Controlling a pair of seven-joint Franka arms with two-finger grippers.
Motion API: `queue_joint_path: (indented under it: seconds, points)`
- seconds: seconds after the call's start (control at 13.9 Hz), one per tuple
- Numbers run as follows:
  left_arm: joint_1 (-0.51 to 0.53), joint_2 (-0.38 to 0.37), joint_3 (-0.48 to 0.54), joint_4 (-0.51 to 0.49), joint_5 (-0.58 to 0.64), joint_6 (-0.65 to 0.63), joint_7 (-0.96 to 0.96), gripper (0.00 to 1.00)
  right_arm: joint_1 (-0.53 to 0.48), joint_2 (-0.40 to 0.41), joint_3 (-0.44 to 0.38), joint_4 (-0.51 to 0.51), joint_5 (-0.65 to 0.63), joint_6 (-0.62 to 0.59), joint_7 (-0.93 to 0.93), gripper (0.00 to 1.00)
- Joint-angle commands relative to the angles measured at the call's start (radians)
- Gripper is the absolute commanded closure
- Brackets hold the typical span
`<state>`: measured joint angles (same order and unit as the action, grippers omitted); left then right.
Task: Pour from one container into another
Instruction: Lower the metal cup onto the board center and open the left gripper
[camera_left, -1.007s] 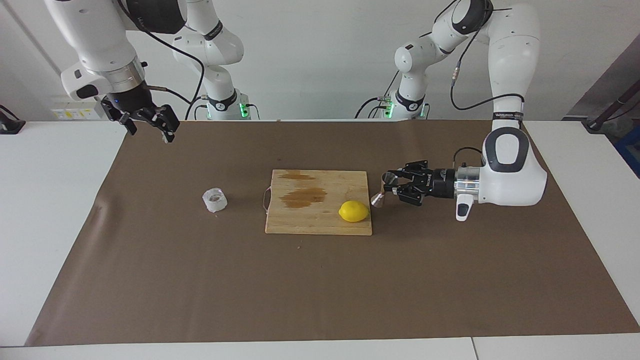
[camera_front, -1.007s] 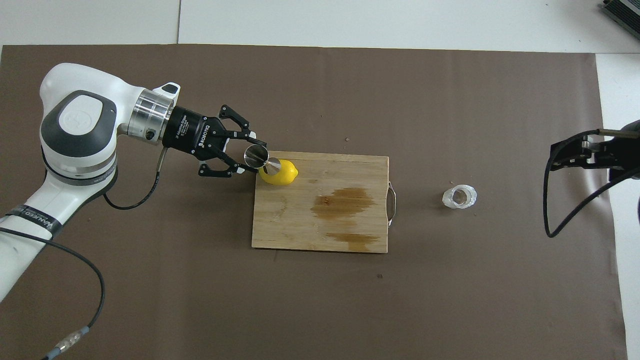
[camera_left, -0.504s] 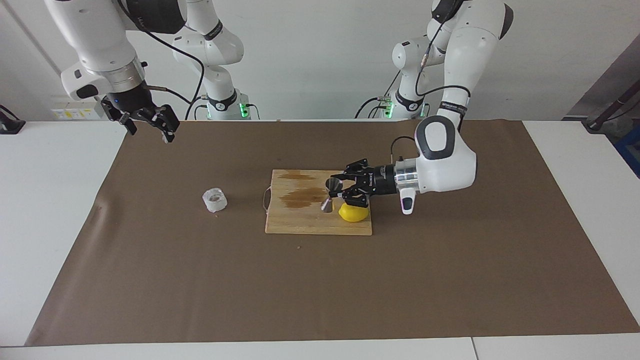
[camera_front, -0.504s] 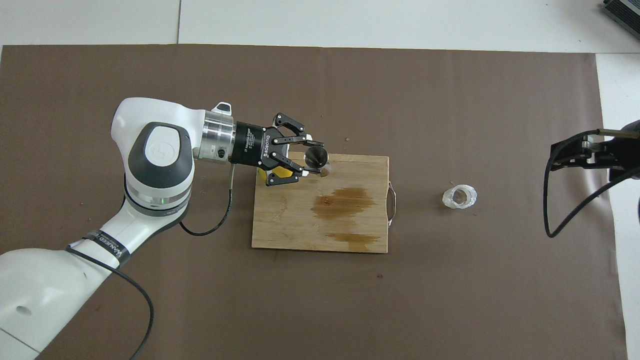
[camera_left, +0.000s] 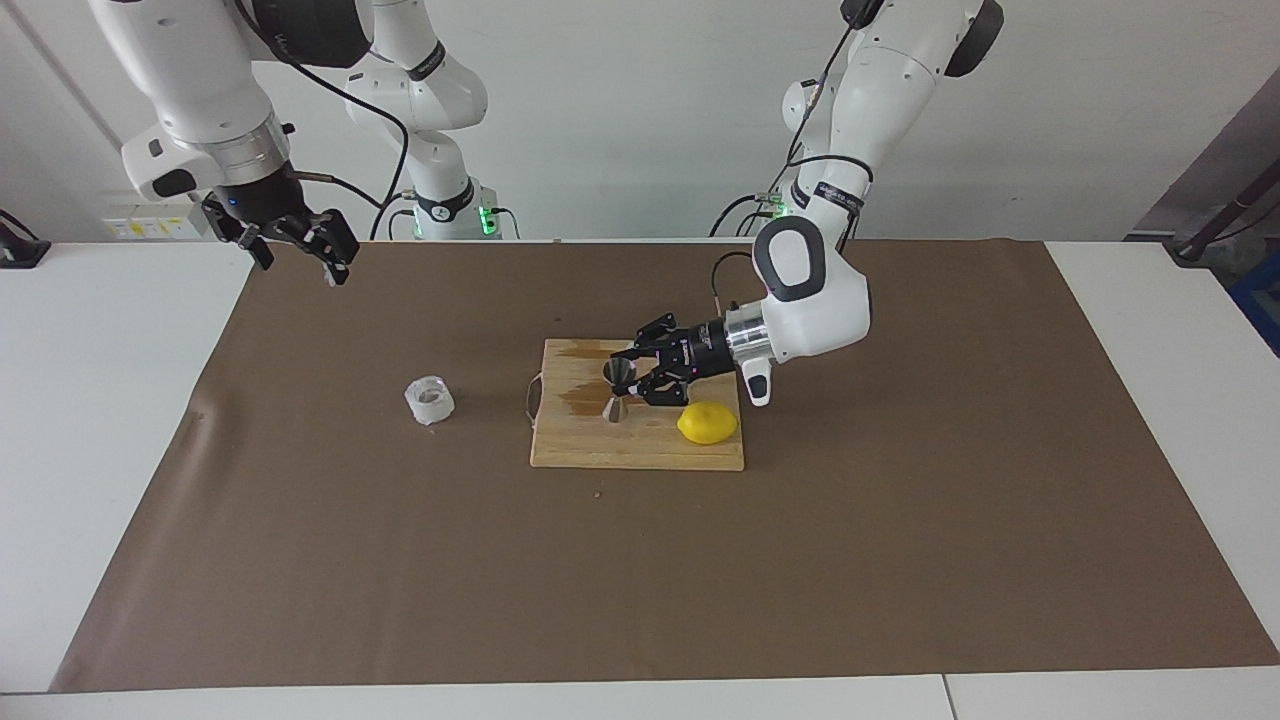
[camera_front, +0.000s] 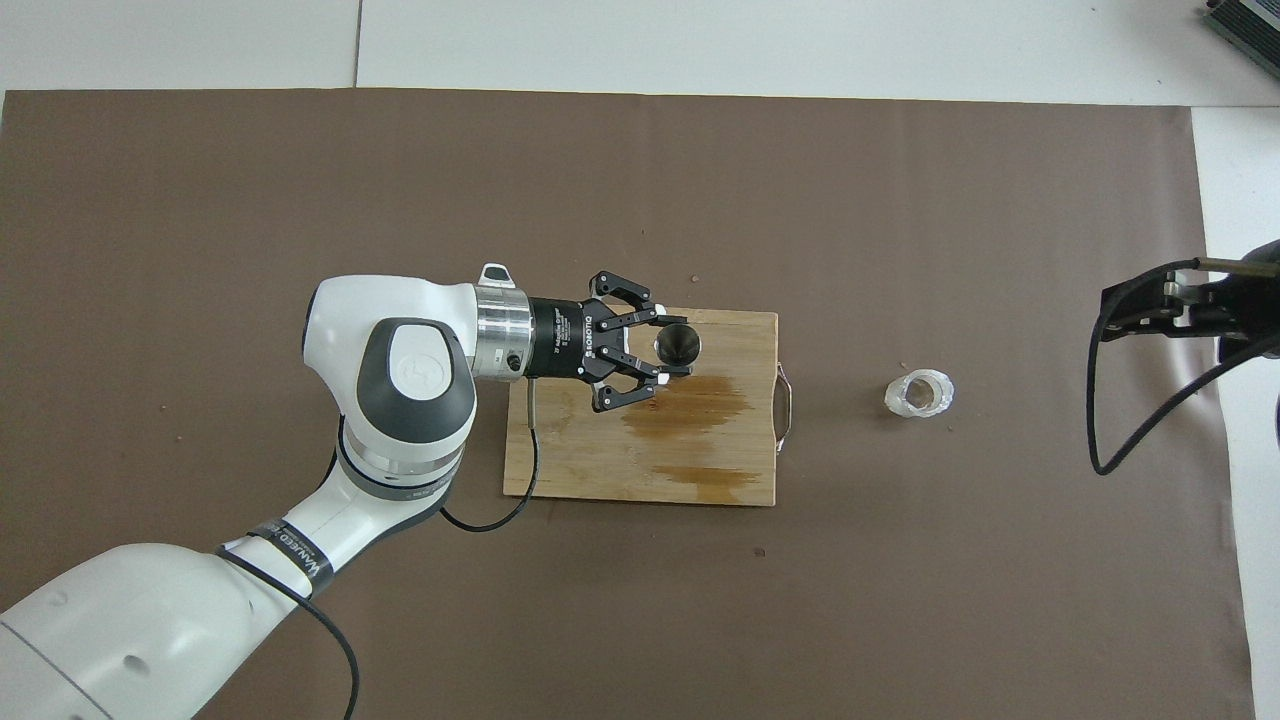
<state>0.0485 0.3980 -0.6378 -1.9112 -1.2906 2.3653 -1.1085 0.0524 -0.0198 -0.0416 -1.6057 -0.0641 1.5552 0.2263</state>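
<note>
Over the cutting board (camera_left: 640, 455), near its edge farthest from the robots, the left claw (camera_left: 628, 383) is clamped on the steel jigger (camera_left: 617, 390), carried nearly upright above the board's stained patch; the grip is at the narrow waist, so a slip or tilt could drop it or spill. Off the board toward the right arm's end of the tabletop (camera_left: 400, 560) sits the translucent cup (camera_left: 429, 400), unheld. The right claw (camera_left: 300, 243), jaws wide, waits near the brown mat's corner, and closing hard could crush or skid that light cup.

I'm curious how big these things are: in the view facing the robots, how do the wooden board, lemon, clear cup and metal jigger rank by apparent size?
1. Wooden board, by far.
2. Lemon.
3. Clear cup, only slightly smaller than the lemon, so unsure.
4. Metal jigger, narrowest; it is held above the board.
</note>
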Motion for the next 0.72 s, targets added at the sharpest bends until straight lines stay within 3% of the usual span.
queue_joint_path:
  seconds: [0.0, 0.29, 0.36, 0.43, 0.58, 0.65]
  points:
    - [-0.022, -0.051, 0.020, -0.058, -0.038, 0.044, 0.022, 1.00, -0.009, -0.011, 0.002, -0.013, 0.013, 0.011, -0.024, 0.00]
    - [-0.024, -0.057, 0.020, -0.089, -0.033, 0.064, 0.059, 1.00, -0.009, -0.011, 0.002, -0.013, 0.012, 0.011, -0.024, 0.00]
    - [-0.022, -0.057, 0.020, -0.091, -0.032, 0.068, 0.059, 0.91, -0.009, -0.011, 0.002, -0.013, 0.012, 0.011, -0.024, 0.00]
    - [-0.021, -0.057, 0.020, -0.089, -0.029, 0.068, 0.059, 0.70, -0.009, -0.011, 0.002, -0.013, 0.012, 0.011, -0.024, 0.00]
    - [-0.019, -0.057, 0.020, -0.089, -0.018, 0.066, 0.059, 0.07, -0.009, -0.011, 0.002, -0.013, 0.012, 0.011, -0.024, 0.00]
    - [-0.018, -0.059, 0.020, -0.089, -0.010, 0.061, 0.062, 0.00, -0.009, -0.011, 0.002, -0.013, 0.013, 0.011, -0.024, 0.00]
